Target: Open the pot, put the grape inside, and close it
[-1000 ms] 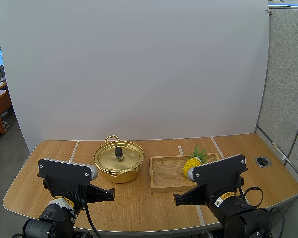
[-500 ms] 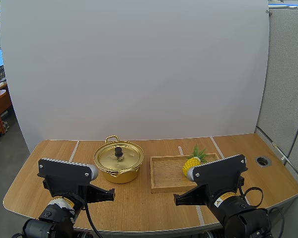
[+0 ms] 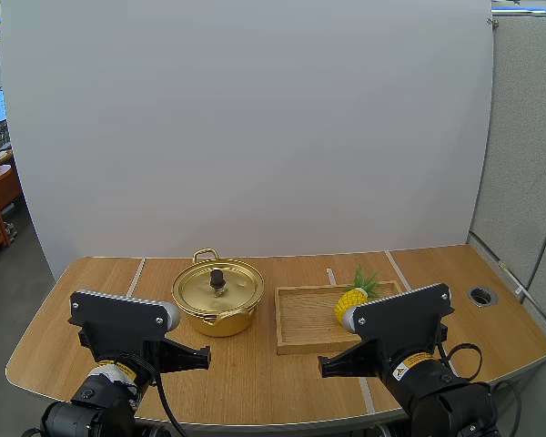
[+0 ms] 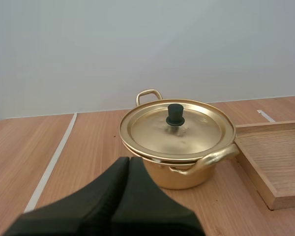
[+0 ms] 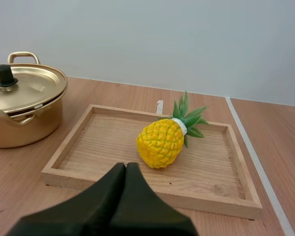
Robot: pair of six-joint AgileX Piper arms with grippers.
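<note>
A gold pot (image 3: 217, 299) (image 4: 179, 147) (image 5: 19, 113) stands on the table with its lid on, a black knob (image 3: 217, 277) (image 4: 175, 115) at the centre. To its right a wooden tray (image 3: 300, 319) (image 5: 103, 147) holds a small yellow pineapple (image 3: 353, 299) (image 5: 163, 140) with green leaves; I see no grapes. My left gripper (image 4: 129, 162) is shut on nothing, just short of the pot's near side. My right gripper (image 5: 126, 168) is shut too, hovering before the tray's near rim.
The wooden table (image 3: 255, 382) has thin white tape lines (image 3: 135, 277) (image 5: 255, 157) running front to back. A round grommet hole (image 3: 481, 296) sits at the far right. Both arm bodies (image 3: 127, 332) (image 3: 400, 332) hang over the front edge.
</note>
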